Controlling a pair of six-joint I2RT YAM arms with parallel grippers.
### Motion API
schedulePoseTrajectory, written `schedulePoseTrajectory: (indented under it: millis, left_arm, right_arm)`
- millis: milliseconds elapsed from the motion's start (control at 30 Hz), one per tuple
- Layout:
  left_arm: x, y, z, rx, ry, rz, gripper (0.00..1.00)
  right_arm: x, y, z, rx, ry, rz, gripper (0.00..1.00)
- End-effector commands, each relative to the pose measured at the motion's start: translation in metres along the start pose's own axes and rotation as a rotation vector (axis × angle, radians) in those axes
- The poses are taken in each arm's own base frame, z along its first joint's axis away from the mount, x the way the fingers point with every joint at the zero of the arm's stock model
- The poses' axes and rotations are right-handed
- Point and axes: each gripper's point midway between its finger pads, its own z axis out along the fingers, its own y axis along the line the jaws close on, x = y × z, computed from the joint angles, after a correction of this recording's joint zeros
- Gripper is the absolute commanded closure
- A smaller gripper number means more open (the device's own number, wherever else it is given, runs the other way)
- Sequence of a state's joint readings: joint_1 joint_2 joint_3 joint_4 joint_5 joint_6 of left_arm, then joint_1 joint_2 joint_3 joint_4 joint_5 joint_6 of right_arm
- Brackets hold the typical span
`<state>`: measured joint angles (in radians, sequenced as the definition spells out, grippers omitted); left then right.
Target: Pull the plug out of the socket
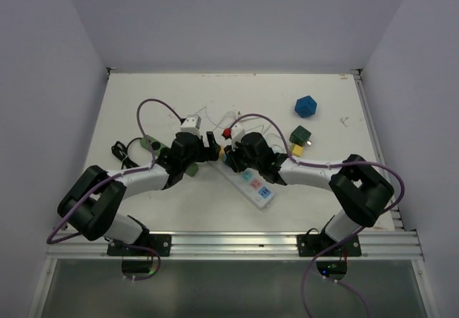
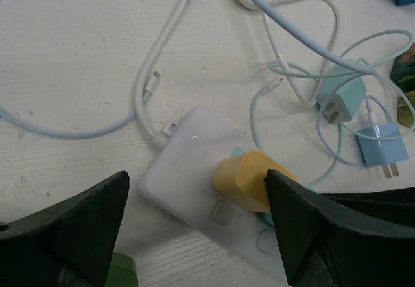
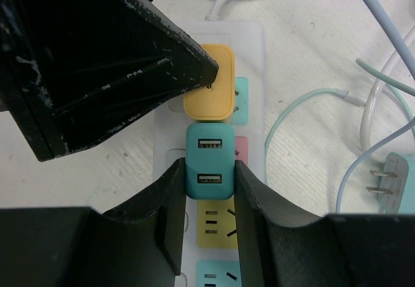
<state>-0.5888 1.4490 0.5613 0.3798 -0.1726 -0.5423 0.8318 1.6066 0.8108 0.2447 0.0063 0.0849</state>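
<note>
A white power strip [image 1: 259, 192] lies in the middle of the table; it also shows in the left wrist view [image 2: 188, 151] and the right wrist view [image 3: 249, 41]. A teal USB plug [image 3: 209, 146] sits over its pink socket, and a yellow plug [image 3: 209, 83] sits in the socket beyond it. My right gripper [image 3: 207, 170] is shut on the sides of the teal plug. My left gripper [image 2: 194, 177] is open over the strip's end. Its right finger [image 2: 292, 203] touches the yellow plug [image 2: 249, 180]. In the top view both grippers [image 1: 213, 148] [image 1: 231, 159] meet over the strip's far end.
White and pale cables loop behind the strip, with a loose teal charger [image 2: 342, 99] and a blue charger [image 2: 384, 148]. A blue polyhedron [image 1: 305, 106] and green and yellow adapters [image 1: 300, 137] lie to the right. A green power strip with a black cable lies to the left.
</note>
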Motion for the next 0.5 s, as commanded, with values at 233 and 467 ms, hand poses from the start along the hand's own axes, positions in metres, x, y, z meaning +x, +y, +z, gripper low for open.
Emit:
schedulePoseTrajectory:
  millis: [233,467]
  left_arm:
    - [0.054,0.04,-0.003,-0.108,0.084,-0.028,0.14]
    - [0.071,0.045,-0.003,-0.124,0.12,-0.018,0.15]
  right_arm:
    - [-0.084,0.011,-0.022,-0.046,-0.258,-0.005,1.0]
    - [-0.097,0.019,-0.025,-0.065,-0.297,-0.079,1.0]
